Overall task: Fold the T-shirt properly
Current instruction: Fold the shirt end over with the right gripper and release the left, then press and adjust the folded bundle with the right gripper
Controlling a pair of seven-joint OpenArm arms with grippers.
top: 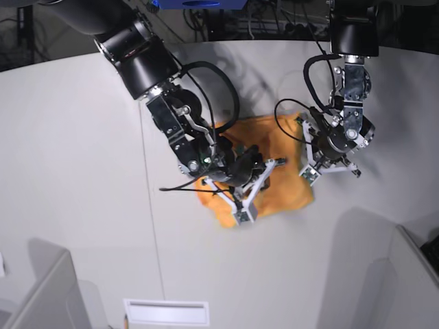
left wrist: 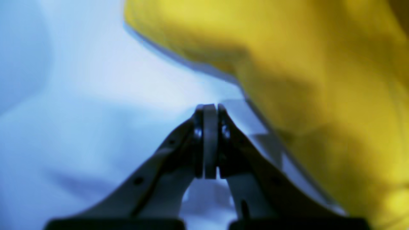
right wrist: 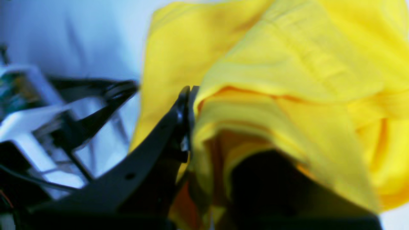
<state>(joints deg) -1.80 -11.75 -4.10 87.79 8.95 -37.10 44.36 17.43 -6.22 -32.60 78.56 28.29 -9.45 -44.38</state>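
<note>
The T-shirt lies crumpled in a light-orange heap in the middle of the white table; the wrist views show it as yellow-orange. My right gripper is shut on a bunched fold of the T-shirt, and the fabric drapes over and hides one finger. In the base view it sits over the heap's middle. My left gripper is shut with nothing in it. It hovers over the white surface just beside the T-shirt's edge, at the heap's right side in the base view.
A white cloth-covered tabletop surrounds the shirt. Grey panels stand at the front left and front right. A white slotted tray sits at the front edge. Cables hang off both arms near the shirt.
</note>
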